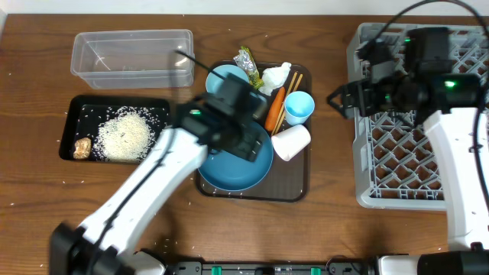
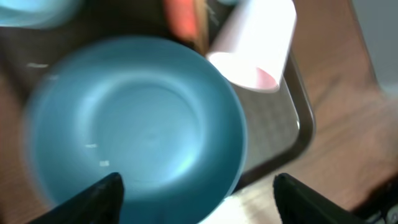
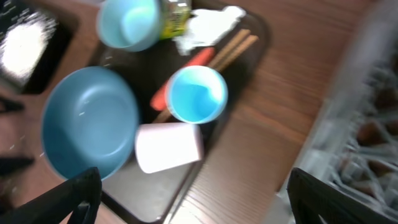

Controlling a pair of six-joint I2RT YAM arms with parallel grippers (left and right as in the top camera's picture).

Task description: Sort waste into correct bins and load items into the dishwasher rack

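My left gripper is open and empty, high over the large light blue dish on the brown serving tray; its fingers are well above the dish's rim. The pink cup lies on its side beside the dish. The small blue cup, carrot, chopsticks, tissue, foil wrapper and a second blue dish sit at the tray's back. My right gripper is open and empty, left of the grey rack. Rice and a brown lump lie in the black tray.
The clear tub stands behind the black tray, with little or nothing in it. The brown serving tray sits mid-table. Loose rice grains dot the wood near the front left. The right wrist view shows bare wood between serving tray and rack.
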